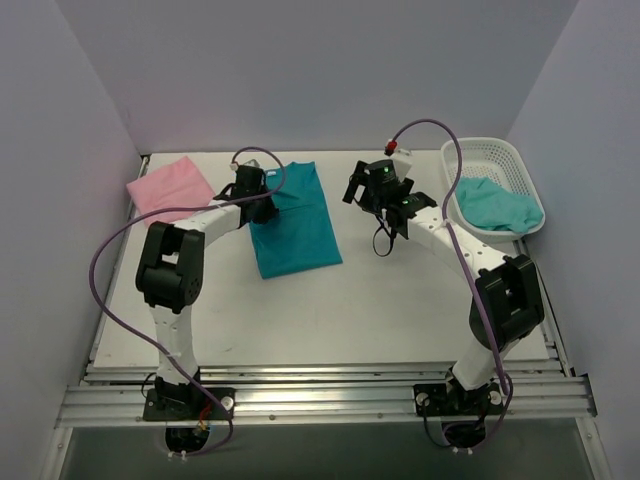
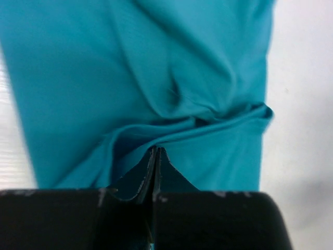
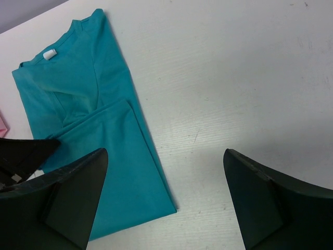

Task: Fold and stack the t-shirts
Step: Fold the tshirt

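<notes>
Left jaws clamp teal t-shirt — pinched fold hidden; right jaws gape apart.

White arms with black joints, black grippers, purple cables.

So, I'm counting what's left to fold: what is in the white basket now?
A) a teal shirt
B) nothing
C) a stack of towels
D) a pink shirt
A: a crumpled teal shirt lies in the white basket, while the pink shirt lies outside it, far left.
</notes>
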